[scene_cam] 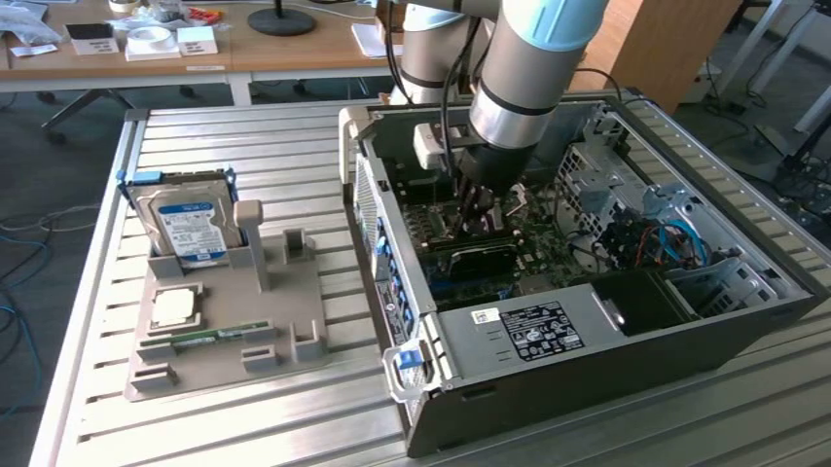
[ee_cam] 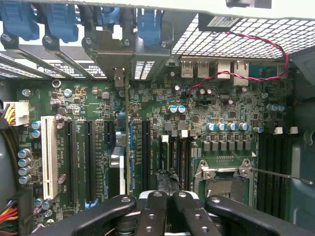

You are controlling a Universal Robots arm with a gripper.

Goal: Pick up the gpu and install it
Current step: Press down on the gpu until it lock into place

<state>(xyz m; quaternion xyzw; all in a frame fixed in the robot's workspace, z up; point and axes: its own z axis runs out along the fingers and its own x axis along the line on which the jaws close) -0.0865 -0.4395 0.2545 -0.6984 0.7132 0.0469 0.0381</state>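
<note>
**A robotics lab set up for computer assembly**

The place looks like a research lab or a technical workshop. A grey ribbed metal worktable (scene_cam: 221, 428) carries an open black desktop computer case (scene_cam: 610, 321) lying on its side, with the green motherboard (ee_cam: 162, 123) visible inside. Beside it stands a grey plastic parts holder (scene_cam: 221, 331), which keeps a silver hard drive with a blue label (scene_cam: 189, 229) upright. A large robot arm with light blue and silver segments (scene_cam: 532, 68) reaches into the case. Behind the table there are light wooden desks (scene_cam: 182, 53) with small white boxes (scene_cam: 195, 41), and cables lie on the dark floor (scene_cam: 39, 321).
</note>
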